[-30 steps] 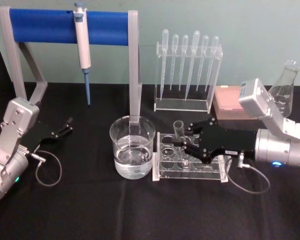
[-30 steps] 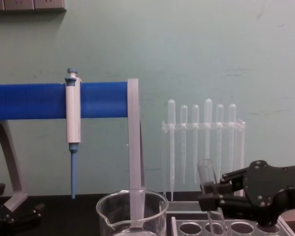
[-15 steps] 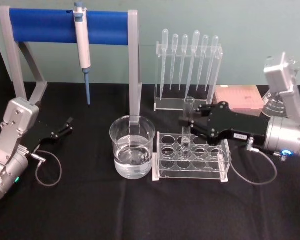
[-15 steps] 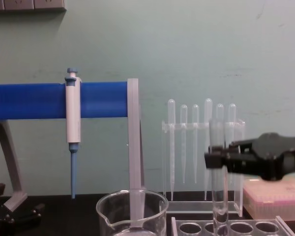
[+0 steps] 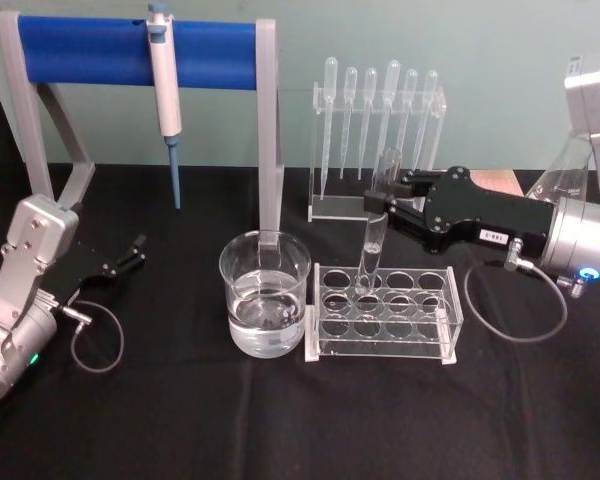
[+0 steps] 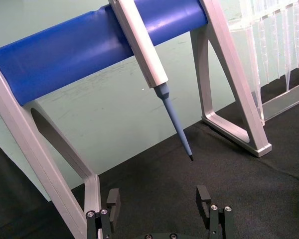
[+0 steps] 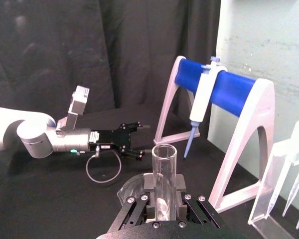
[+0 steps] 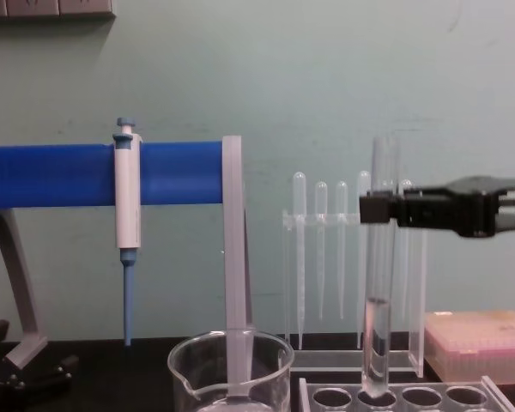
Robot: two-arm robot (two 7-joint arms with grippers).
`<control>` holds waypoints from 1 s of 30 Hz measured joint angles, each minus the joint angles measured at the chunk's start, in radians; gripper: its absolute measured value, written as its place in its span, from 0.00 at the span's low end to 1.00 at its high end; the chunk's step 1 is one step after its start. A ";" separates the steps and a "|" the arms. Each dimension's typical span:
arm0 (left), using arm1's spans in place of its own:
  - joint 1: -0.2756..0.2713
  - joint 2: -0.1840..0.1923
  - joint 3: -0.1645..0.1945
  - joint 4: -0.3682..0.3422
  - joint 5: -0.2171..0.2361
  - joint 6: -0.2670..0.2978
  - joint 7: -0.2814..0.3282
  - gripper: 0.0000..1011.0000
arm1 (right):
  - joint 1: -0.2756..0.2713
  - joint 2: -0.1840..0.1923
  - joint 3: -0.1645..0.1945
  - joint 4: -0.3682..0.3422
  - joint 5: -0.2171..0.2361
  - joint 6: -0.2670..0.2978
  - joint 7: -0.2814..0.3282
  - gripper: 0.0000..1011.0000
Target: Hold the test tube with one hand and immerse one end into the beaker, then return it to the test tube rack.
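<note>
The right gripper (image 5: pixel 383 204), reaching in from the right, clamps a clear test tube (image 5: pixel 372 245) near its open rim. It holds the tube upright over the test tube rack (image 5: pixel 380 352), rounded bottom at the mouth of one hole. The water-filled beaker (image 5: pixel 242 300) stands just left of the rack. The left gripper (image 5: pixel 130 253) rests far left, fingers spread.

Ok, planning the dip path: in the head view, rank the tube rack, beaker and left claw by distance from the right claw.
1. Tube rack, directly under the right claw, which grips the test tube.
2. Beaker, on the rack's left.
3. Left claw, parked open at the far left.
</note>
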 joint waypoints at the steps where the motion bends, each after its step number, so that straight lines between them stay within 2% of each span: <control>1: 0.000 0.000 0.000 0.000 0.000 0.000 0.000 0.99 | 0.008 0.003 -0.003 -0.005 0.001 0.000 -0.002 0.22; 15: 0.000 0.000 0.000 0.000 0.000 0.000 0.000 0.99 | 0.079 0.016 -0.032 -0.011 0.004 0.010 -0.011 0.22; 30: 0.000 0.000 0.000 0.000 0.000 0.000 0.000 0.99 | 0.084 0.019 -0.035 -0.011 0.005 0.008 -0.012 0.22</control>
